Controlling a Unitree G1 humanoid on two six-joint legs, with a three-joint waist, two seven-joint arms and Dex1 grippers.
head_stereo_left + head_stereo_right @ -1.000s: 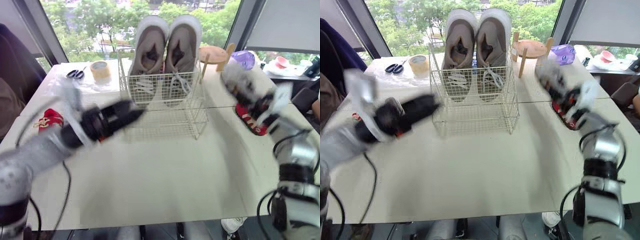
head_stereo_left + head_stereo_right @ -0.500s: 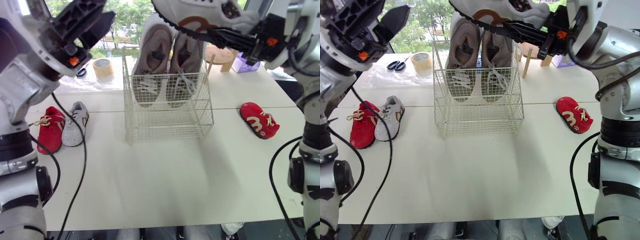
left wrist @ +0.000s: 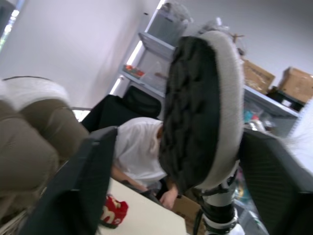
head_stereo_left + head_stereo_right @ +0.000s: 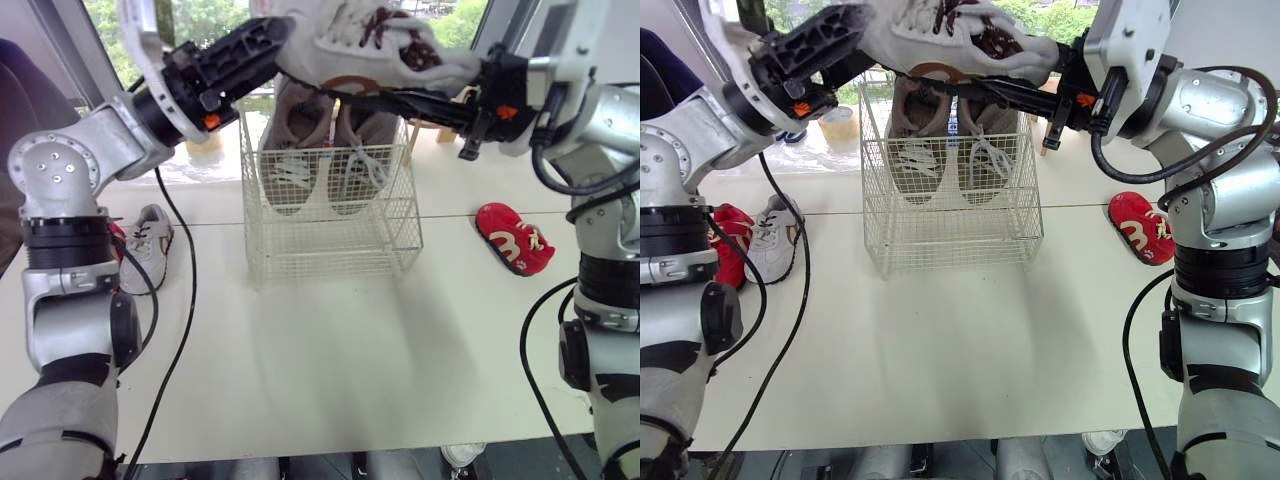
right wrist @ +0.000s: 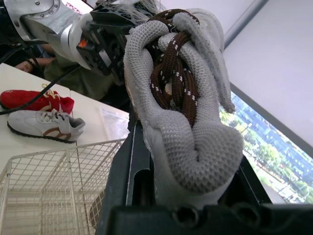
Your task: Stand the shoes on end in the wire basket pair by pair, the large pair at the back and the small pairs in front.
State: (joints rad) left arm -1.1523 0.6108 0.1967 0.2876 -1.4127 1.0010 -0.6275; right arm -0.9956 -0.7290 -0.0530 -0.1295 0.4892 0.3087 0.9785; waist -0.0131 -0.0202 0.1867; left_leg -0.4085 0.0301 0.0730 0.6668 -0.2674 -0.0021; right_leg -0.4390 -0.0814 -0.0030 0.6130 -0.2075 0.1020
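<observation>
**Two sets of jaws, one little shoe**

Right jaws are pinching the small grey shoe [image 4: 345, 50] lengthwise. Left jaws are spread either side of its far end, not closed on it as far as we can tell. The shoe hangs above the wire basket [image 4: 330, 240], where the large pair [image 4: 330, 130] stands at the back. We reckon it's light, with a squashy knit upper and a stiffer sole, so grip across the sole. Loose laces could snag the wire. Both arms are raised, forearms reaching toward each other.

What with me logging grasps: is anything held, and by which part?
The small grey shoe, its heel-end sides clamped in the right pincer; the open left pincer flanks its toe.
</observation>
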